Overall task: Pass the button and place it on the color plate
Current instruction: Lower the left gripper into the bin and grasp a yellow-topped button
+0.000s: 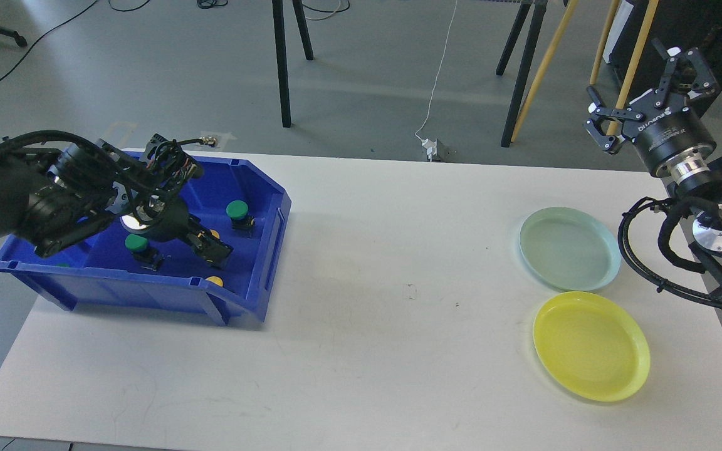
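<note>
A blue bin (267,207) at the table's left holds several buttons: a green one (237,210) at the back, a green one (136,243) to the left, and a yellow one (214,281) by the front wall. My left gripper (214,249) reaches down into the bin over another yellow button (213,234), of which only a sliver shows. Its fingers are dark and cannot be told apart. My right gripper (632,70) is open and empty, raised beyond the table's far right edge. A pale green plate (569,248) and a yellow plate (591,346) lie at the right.
The white table (398,313) runs between the bin and the plates. Black stand legs (282,62), wooden poles (539,69) and a cable lie on the floor behind the table.
</note>
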Motion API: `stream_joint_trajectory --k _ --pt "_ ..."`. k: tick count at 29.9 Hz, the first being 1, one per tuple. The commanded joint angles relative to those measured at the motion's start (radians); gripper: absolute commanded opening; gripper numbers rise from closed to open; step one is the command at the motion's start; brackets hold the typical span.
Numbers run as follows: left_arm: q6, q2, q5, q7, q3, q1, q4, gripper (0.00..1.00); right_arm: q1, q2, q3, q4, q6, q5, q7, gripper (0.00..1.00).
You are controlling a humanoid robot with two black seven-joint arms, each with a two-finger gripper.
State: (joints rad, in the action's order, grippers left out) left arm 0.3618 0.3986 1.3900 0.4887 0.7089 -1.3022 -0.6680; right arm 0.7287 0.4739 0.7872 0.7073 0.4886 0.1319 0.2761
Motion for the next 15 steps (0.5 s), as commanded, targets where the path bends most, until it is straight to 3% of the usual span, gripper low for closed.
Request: stream_joint_trajectory --k 1,8,15 --pt "0.0 -0.007 -0.002 0.0 -0.003 0.006 0.002 0.79 -0.006 0.0 0.001 0.001 0.0 0.0 0.0 1.0" --pt "-0.004 -0.023 0.0 0.0 -0.003 0.035 0.056 0.62 -0.014 0.005 0.001 0.001 0.0 0.0 0.0 1.0" --pt "-0.007 -0.023 0.003 0.0 -0.003 0.049 0.082 0.56 -0.014 0.005 0.003 0.001 0.0 0.0 0.0 1.0"
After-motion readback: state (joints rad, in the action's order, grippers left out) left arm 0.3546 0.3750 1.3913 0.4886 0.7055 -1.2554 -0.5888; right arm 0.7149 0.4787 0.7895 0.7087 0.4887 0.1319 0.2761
